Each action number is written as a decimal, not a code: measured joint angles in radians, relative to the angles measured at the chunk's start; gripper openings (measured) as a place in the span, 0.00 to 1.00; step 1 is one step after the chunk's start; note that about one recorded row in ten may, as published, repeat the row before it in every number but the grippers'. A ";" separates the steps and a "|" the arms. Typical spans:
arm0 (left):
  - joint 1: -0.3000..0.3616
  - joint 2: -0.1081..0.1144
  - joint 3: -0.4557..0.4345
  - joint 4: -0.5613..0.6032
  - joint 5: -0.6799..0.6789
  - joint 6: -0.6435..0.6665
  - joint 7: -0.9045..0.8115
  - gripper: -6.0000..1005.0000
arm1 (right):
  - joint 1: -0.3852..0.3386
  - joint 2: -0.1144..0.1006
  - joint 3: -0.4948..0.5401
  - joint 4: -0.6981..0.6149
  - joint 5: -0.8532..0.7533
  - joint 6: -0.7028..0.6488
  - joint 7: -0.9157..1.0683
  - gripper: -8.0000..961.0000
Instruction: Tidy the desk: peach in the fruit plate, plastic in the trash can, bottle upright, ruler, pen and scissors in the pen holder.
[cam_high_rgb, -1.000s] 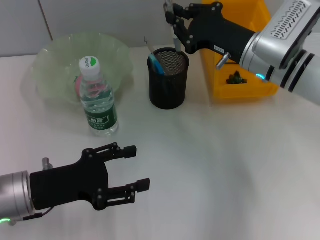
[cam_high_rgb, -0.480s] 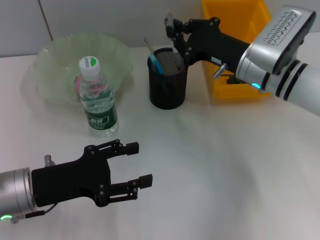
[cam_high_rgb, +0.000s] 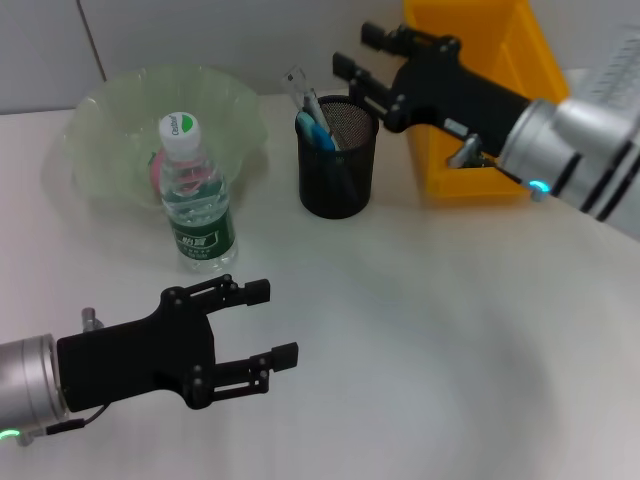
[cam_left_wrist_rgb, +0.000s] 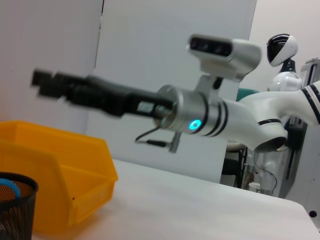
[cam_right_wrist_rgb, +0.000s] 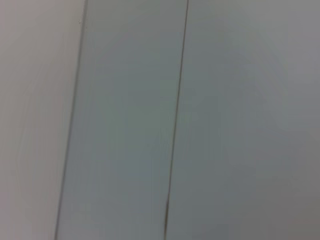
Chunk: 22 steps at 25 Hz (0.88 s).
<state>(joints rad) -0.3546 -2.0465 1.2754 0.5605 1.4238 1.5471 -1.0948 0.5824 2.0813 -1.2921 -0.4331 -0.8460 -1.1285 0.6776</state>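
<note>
The black mesh pen holder (cam_high_rgb: 338, 160) stands at the table's middle back with blue scissors handles (cam_high_rgb: 313, 130), a clear ruler (cam_high_rgb: 297, 86) and a pen (cam_high_rgb: 320, 108) sticking out of it. Just behind and right of its rim, my right gripper (cam_high_rgb: 363, 55) hovers partly open and holds nothing. The bottle (cam_high_rgb: 198, 195) stands upright in front of the green fruit plate (cam_high_rgb: 120, 110). A pink bit of the peach (cam_high_rgb: 151, 177) shows in the plate behind the bottle. My left gripper (cam_high_rgb: 272, 322) rests open near the front. The plastic is hidden behind my right arm.
The yellow trash can (cam_high_rgb: 490, 60) sits at the back right, crossed by my right arm (cam_high_rgb: 560, 150). In the left wrist view that arm (cam_left_wrist_rgb: 200, 112) reaches over the trash can (cam_left_wrist_rgb: 60, 175) and pen holder (cam_left_wrist_rgb: 15, 210). The right wrist view shows only wall.
My right gripper, shut on a thin item above the pen holder earlier, has partly opened and shifted slightly to the right. The ruler now stands in the holder. My left arm barely shifted.
</note>
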 joint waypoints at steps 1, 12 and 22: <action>0.000 0.000 0.000 0.000 0.000 0.000 0.000 0.78 | -0.027 0.000 0.012 -0.029 0.002 -0.031 0.027 0.25; 0.054 0.035 -0.067 -0.003 0.002 0.014 0.015 0.78 | -0.326 -0.122 0.322 -0.177 -0.302 -0.618 0.444 0.73; 0.013 0.034 -0.059 -0.061 0.020 0.014 0.030 0.78 | -0.303 -0.102 0.525 -0.161 -0.862 -0.724 0.461 0.81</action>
<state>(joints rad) -0.3416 -2.0130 1.2161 0.4997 1.4438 1.5612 -1.0652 0.2791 1.9792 -0.7667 -0.5942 -1.7078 -1.8529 1.1390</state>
